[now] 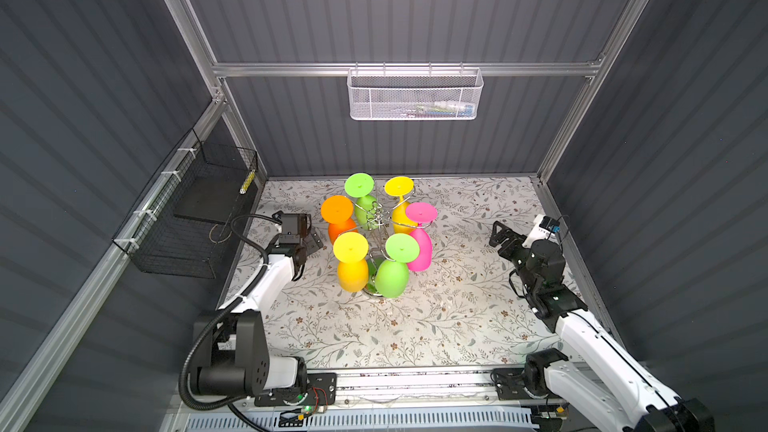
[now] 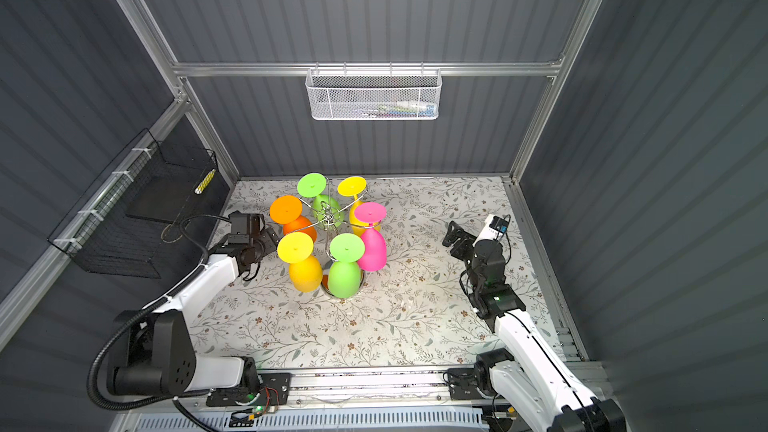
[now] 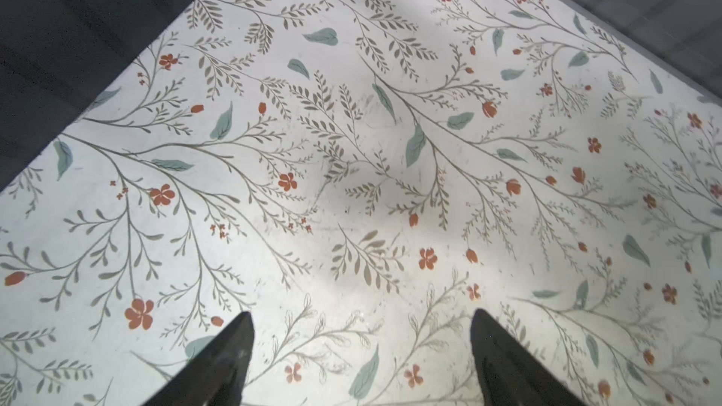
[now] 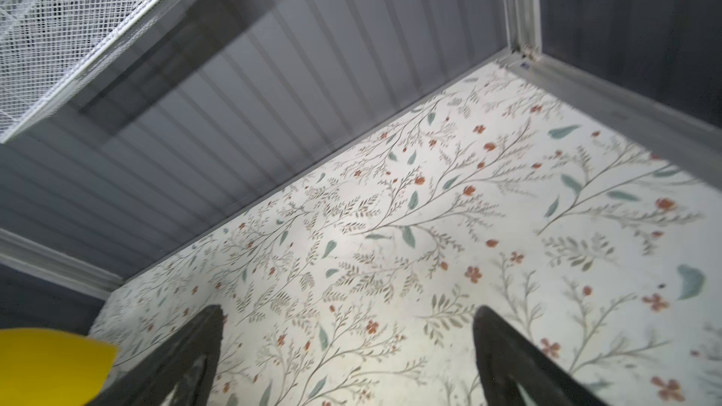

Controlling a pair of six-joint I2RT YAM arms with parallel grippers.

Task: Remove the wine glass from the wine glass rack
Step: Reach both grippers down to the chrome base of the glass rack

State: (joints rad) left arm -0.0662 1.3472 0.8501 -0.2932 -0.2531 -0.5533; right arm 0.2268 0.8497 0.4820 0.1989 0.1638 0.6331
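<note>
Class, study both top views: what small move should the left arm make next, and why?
Probably ease the left gripper toward the orange glass, the nearest one hanging on the wine glass rack; its jaws stand open and empty.

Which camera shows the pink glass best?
A top view: the pink glass hangs upside down on the rack, seen clearly. Both top views show it alike; neither wrist view shows it.
</note>
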